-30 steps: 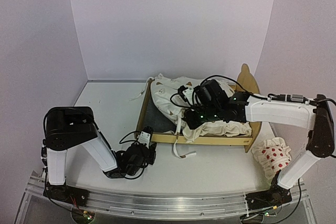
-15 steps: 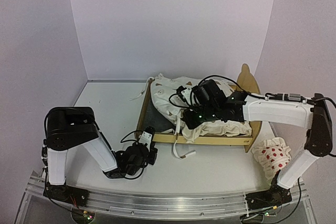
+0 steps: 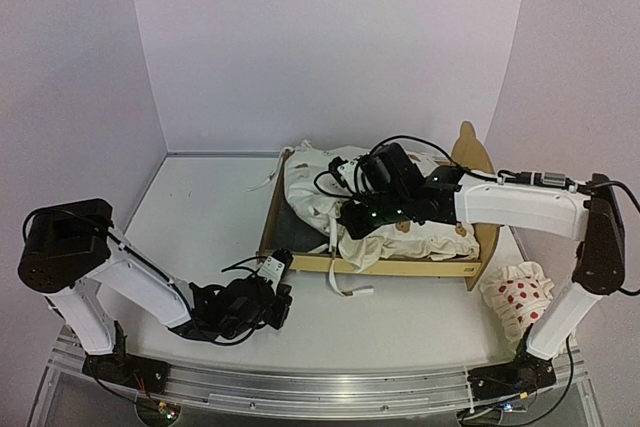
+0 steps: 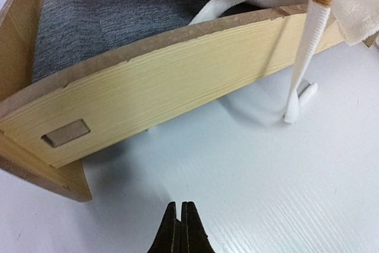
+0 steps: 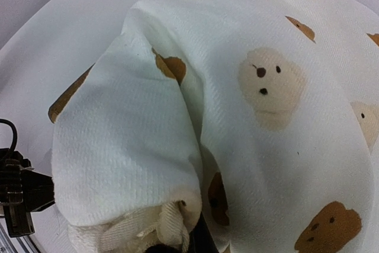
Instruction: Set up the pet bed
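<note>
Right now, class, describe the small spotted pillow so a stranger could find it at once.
Start at the plywood pet bed in the middle of the white table. Just off its headboard end, near the right arm, lies a small ruffled pillow. It alone has red dots; the cushion in the bed shows brown bears.

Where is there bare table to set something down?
Widest: table left of the pet bed, back to the wall. Narrower strip before its near rail, between left arm and dotted pillow, crossed by a loose tie. Crowded: inside the bed, under cushion and right arm.
</note>
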Motion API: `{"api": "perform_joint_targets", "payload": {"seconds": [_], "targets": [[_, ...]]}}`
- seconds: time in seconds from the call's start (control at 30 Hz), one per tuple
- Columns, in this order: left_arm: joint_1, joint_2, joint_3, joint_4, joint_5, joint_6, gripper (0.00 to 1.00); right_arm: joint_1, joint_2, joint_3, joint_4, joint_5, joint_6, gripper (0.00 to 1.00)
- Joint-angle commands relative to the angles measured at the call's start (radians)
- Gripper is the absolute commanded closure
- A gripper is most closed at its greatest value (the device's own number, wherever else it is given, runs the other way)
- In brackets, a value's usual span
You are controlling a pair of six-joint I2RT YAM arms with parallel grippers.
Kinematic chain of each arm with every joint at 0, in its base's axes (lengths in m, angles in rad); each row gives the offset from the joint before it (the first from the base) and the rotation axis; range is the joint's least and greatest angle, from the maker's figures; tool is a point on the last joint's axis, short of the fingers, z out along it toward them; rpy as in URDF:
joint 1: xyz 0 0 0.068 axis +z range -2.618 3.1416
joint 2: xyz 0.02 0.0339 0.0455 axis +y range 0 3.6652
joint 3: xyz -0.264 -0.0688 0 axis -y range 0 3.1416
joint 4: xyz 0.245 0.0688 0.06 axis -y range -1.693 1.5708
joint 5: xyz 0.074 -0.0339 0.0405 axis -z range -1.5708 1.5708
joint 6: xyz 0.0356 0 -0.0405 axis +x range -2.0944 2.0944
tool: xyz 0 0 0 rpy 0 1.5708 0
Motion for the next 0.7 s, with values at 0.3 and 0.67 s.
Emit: {"api": "perform_joint_targets", "payload": {"seconds": [0.3, 0.67], "targets": [[-0.018, -0.078, -0.046, -0.056, -0.01, -0.046, 0.6, -0.005, 0.055, 0.089, -0.018, -0.031, 0.012, 1.0], [0.002, 0.241, 0.135, 0.12, -0.172, 0.016, 0.47, -0.005, 0.032, 0.051, -0.02, -0.019, 0.011, 1.0]]}}
